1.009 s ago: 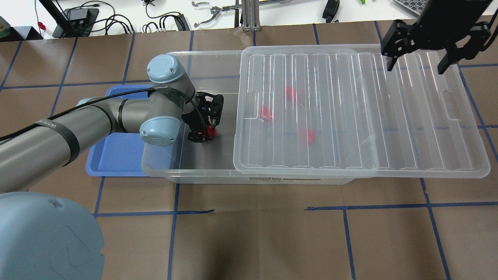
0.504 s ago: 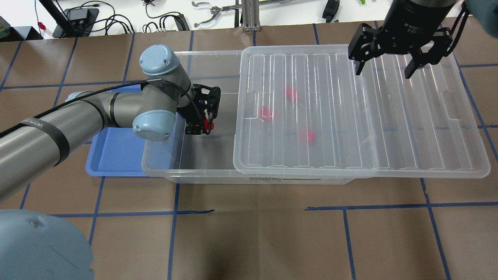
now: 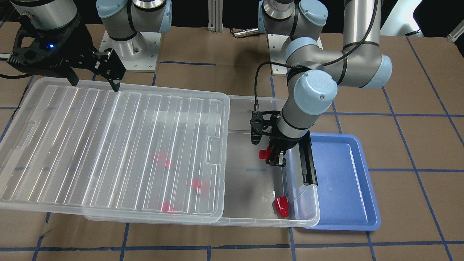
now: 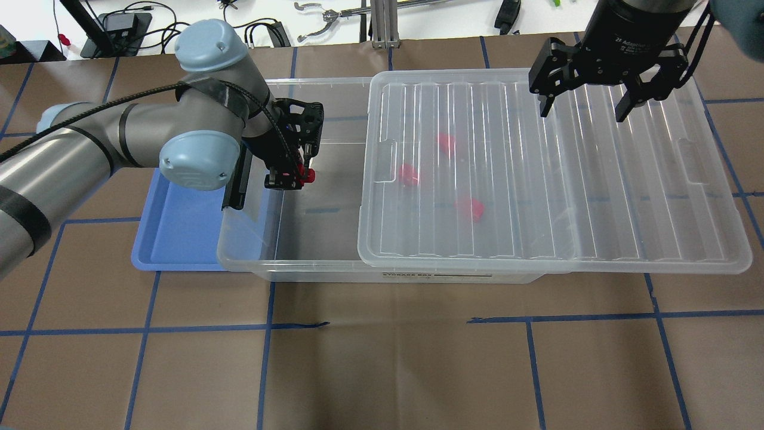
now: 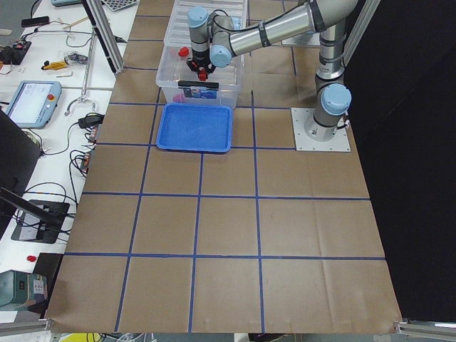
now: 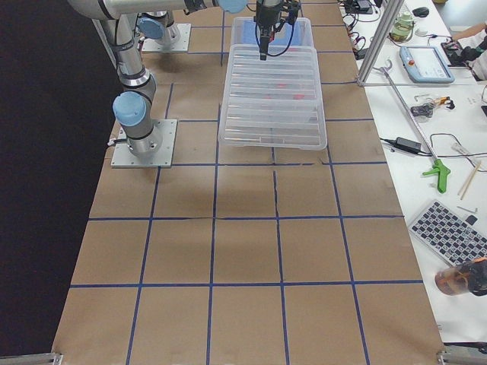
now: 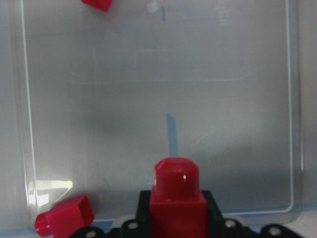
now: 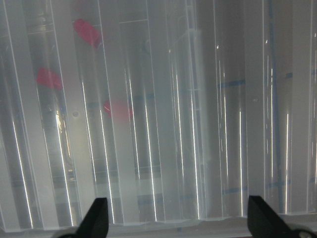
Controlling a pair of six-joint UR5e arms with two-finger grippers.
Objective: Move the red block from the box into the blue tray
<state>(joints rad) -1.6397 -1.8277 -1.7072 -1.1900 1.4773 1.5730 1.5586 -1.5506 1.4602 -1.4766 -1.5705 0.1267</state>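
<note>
My left gripper [image 4: 293,177] is shut on a red block [image 4: 310,175] and holds it above the uncovered left end of the clear box [image 4: 310,266], near the box's black latch bar. The held block also shows in the front view [image 3: 263,154] and the left wrist view [image 7: 177,196]. The blue tray [image 4: 179,233] lies against the box's left end, partly under my left arm. My right gripper [image 4: 588,110] is open and empty above the far right part of the clear lid [image 4: 597,179].
Three red blocks [image 4: 409,173] lie in the box under the lid, which is slid to the right. Another loose red block [image 3: 281,206] lies in the box's open end, near the latch end. Cables and tools lie beyond the table's far edge.
My left gripper has risen with the red block in it. My right gripper has moved left over the lid, still open.
</note>
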